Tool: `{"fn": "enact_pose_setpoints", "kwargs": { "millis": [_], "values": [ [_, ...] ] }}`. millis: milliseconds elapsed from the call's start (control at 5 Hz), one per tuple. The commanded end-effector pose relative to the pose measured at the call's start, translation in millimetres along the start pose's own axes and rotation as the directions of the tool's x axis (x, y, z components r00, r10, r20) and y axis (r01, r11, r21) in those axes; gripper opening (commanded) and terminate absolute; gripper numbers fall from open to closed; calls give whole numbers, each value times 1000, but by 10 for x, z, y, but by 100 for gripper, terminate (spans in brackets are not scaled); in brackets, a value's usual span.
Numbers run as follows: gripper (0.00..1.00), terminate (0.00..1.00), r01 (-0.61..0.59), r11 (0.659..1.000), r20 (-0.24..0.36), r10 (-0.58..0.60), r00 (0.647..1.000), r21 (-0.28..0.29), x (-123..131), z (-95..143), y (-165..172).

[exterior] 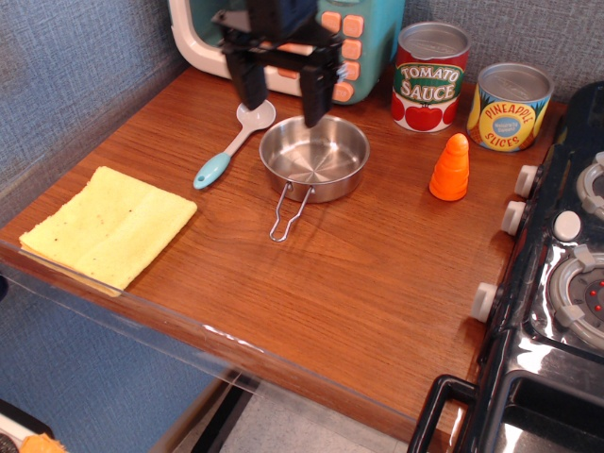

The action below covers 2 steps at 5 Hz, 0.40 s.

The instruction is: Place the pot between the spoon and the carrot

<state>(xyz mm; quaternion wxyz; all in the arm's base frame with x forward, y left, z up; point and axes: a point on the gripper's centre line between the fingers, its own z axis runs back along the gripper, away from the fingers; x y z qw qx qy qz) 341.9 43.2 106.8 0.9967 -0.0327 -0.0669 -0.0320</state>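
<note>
The shiny steel pot (314, 158) sits on the wooden counter with its wire loop handle pointing toward the front edge. The spoon (236, 141), white bowl and light blue handle end, lies just left of it. The orange ridged carrot (450, 167) stands upright to its right. The pot lies between the two. My black gripper (282, 97) is open and empty, raised above the counter behind the pot's left rim and over the spoon's bowl. Its two fingers hang apart and touch nothing.
A toy microwave (209, 38) stands at the back. A tomato sauce can (430, 77) and a pineapple slices can (510, 106) stand at the back right. A yellow cloth (107, 224) lies at the front left. A black toy stove (566, 283) fills the right side.
</note>
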Motion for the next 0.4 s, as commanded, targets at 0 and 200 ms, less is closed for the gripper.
{"fn": "enact_pose_setpoints", "kwargs": {
  "millis": [0,200],
  "values": [
    [100,0,8,1000,50,-8,999,16,-160,257,136],
    [100,100,8,1000,50,-8,999,16,-160,257,136]
  ]
}}
